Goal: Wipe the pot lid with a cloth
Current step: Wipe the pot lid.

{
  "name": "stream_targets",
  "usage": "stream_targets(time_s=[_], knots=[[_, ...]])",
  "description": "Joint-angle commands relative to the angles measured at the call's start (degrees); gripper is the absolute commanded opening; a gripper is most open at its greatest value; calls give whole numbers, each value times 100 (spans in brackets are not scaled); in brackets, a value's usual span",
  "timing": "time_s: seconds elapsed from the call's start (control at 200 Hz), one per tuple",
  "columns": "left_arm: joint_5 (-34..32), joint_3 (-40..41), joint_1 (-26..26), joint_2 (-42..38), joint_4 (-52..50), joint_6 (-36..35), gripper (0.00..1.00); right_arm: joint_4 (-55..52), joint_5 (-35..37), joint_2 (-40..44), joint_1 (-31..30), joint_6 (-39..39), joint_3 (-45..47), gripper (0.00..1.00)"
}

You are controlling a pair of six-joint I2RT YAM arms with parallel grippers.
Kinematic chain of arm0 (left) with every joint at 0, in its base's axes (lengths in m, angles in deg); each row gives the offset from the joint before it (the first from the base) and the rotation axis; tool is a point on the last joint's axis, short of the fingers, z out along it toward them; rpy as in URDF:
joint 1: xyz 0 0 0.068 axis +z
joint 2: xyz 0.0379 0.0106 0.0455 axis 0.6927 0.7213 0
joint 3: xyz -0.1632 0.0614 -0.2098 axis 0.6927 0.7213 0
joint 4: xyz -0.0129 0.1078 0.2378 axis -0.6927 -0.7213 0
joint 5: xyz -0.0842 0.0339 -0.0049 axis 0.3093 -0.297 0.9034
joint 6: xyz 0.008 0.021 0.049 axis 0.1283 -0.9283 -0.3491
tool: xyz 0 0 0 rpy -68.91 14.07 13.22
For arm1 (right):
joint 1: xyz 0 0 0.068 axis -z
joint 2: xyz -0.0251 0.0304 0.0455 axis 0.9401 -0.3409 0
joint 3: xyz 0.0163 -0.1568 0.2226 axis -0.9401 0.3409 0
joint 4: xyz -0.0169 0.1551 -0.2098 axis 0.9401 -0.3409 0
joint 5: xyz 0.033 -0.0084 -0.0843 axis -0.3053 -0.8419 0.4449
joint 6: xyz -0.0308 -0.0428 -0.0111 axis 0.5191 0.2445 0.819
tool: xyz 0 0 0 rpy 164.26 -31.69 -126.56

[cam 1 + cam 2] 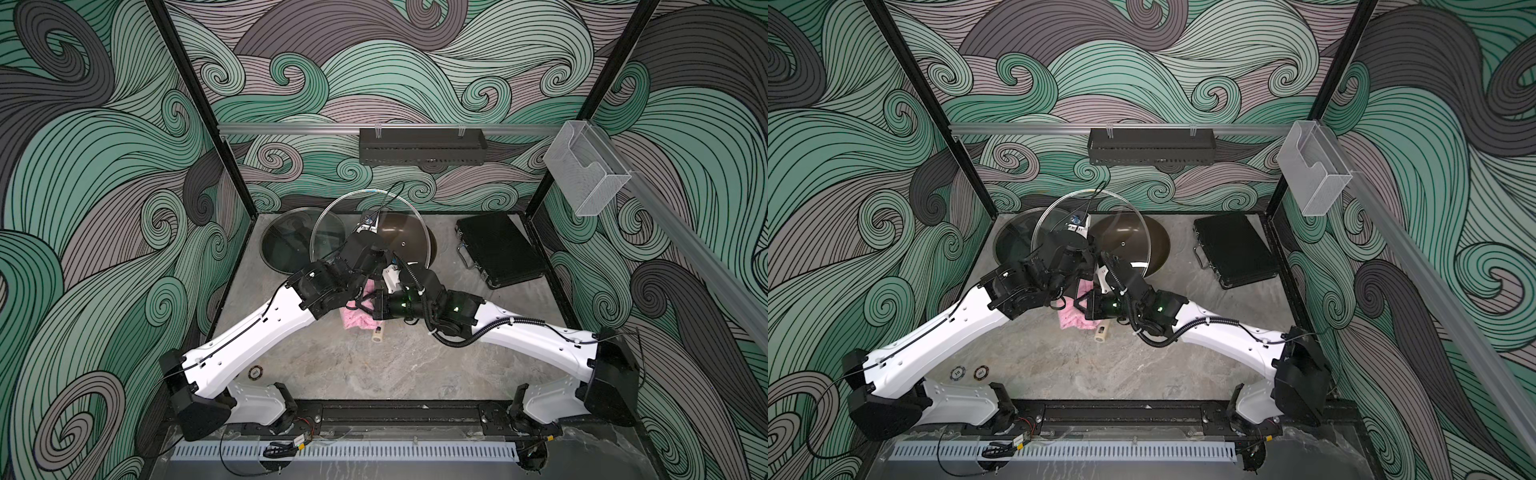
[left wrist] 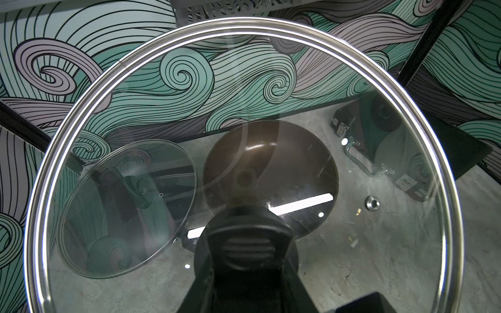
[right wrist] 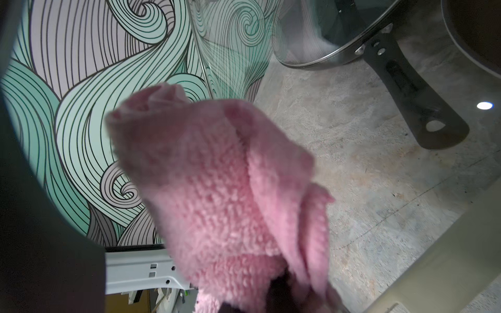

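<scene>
The pot lid [image 2: 244, 122] is clear glass with a steel rim and a black knob [image 2: 245, 238]. My left gripper [image 2: 246, 260] is shut on that knob and holds the lid raised and tilted, above the back of the table in both top views [image 1: 332, 228]. The cloth [image 3: 225, 189] is a bunched fluffy pink towel, and my right gripper [image 3: 271, 298] is shut on its lower end. In a top view the right gripper [image 1: 362, 302] and cloth [image 1: 356, 322] hang just in front of the left wrist, apart from the lid.
A lidded pan [image 1: 286, 243] and an open brown pan sit at the back. A black case [image 1: 500, 249] lies at the back right. The brown pan's beige handle ends near the cloth. Poker chips [image 1: 980, 372] lie front left. A black rack [image 1: 422, 145] hangs on the back wall.
</scene>
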Motion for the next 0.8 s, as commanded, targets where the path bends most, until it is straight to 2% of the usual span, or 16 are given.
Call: stream_targets(time_s=[0.0,0.105,0.255,0.36,0.575,0.796], knots=[[-248,-297,-30,-358,924,396,0,634,536,-122,-69,-305,-7,0],[-244,-230,-32,-403,953,382,0,989,701,-82,-73,-438,205,0],[-112,-204,-25,-455,833,49,0,247,968,203,-21,-188,140,0],[29,-149,-21,-532,653,-170,0,-221,944,563,223,-143,259,0],[904,173,-19,-821,598,-713,0,-1021,530,1410,1169,172,432,0],[1733,192,-16,-934,532,-1031,0,-1419,-472,1427,2378,673,-99,0]])
